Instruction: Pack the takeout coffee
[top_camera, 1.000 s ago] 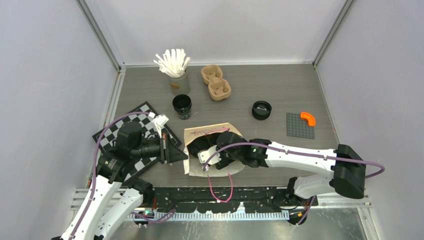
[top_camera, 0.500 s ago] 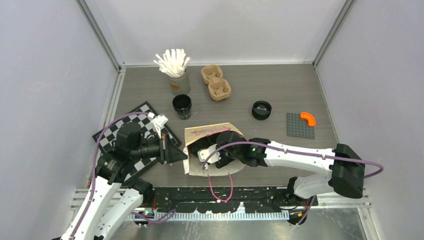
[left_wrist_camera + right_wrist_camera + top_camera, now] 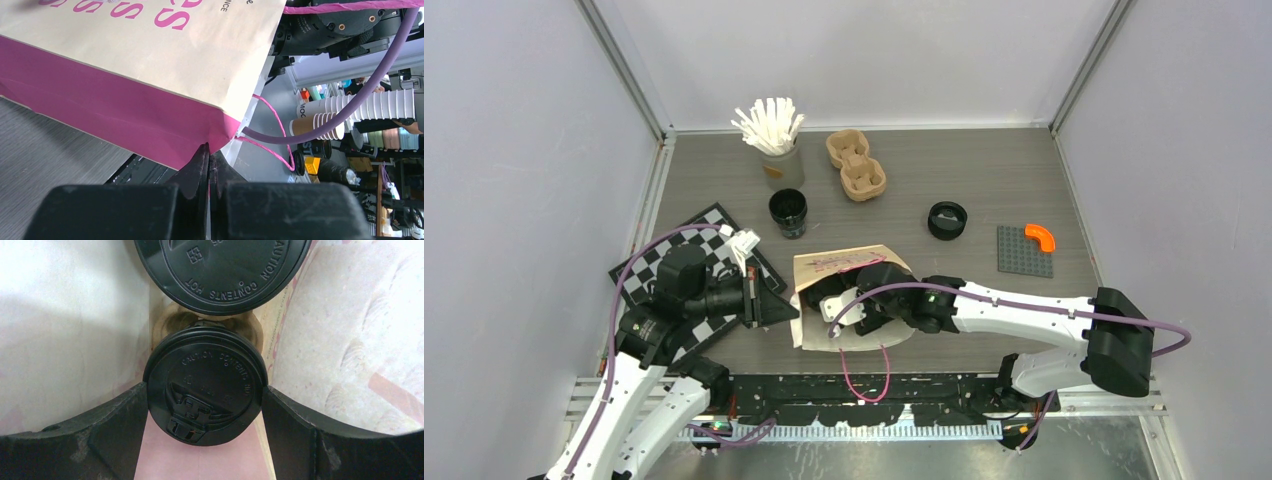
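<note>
A tan paper bag with pink lettering stands upright near the front edge. My right gripper reaches into its mouth. In the right wrist view that gripper has a finger on each side of a black lidded cup and is shut on it. A second black lid sits just beyond it in the bag. My left gripper is shut on the bag's pink corner. An open black cup and a loose black lid stand on the table.
A grey cup of white sticks and a brown pulp carrier stand at the back. A chessboard lies under the left arm. A grey studded plate with an orange piece is at the right. The walls stand close.
My right gripper has shifted slightly inside the bag, and the bag's mouth is still open around it. The left arm has not moved.
</note>
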Controlling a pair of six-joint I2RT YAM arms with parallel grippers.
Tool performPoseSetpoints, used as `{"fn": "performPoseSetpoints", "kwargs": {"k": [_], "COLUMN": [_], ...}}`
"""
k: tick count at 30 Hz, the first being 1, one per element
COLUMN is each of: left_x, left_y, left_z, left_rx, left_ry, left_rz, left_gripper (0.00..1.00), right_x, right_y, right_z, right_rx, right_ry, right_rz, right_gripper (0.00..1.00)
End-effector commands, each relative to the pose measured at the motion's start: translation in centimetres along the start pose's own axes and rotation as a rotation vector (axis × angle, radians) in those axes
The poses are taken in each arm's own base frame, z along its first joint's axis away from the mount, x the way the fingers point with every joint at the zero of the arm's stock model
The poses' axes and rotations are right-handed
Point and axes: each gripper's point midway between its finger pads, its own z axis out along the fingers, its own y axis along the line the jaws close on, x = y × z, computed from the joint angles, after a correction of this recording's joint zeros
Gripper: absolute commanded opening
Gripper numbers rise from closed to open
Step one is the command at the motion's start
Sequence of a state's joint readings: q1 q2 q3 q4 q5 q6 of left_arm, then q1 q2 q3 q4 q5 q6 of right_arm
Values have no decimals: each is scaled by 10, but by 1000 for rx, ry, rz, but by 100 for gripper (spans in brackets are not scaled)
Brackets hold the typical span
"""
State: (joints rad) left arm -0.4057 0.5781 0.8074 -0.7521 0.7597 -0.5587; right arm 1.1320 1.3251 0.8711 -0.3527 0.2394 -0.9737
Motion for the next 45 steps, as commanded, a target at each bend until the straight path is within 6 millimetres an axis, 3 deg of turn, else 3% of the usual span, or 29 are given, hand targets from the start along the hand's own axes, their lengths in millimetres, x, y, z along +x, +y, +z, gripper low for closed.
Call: {"fn": "performPoseSetpoints", "kwargs": {"k": [1,12,28,45], "left_x": [-7,-10,-15,-20], "left_y": [-13,-12,-14,-13], "left_z": [-3,0,2,3], "left_rx": [51,57,61,49], "left_ry": [-22,-31,-25,-23], "left_rz": [44,32,42,37], "left_gripper": [0,0,0,0], "right_x": [22,26,16,6], "right_y": [7,4,-12,-17], "right_z": [-1,1,-9,-23], "right_rx": [-14,-5,1,-36], "right_ry": [80,93,84,50], "right_rz": [13,28,68,72], "right_gripper": [78,80,84,93]}}
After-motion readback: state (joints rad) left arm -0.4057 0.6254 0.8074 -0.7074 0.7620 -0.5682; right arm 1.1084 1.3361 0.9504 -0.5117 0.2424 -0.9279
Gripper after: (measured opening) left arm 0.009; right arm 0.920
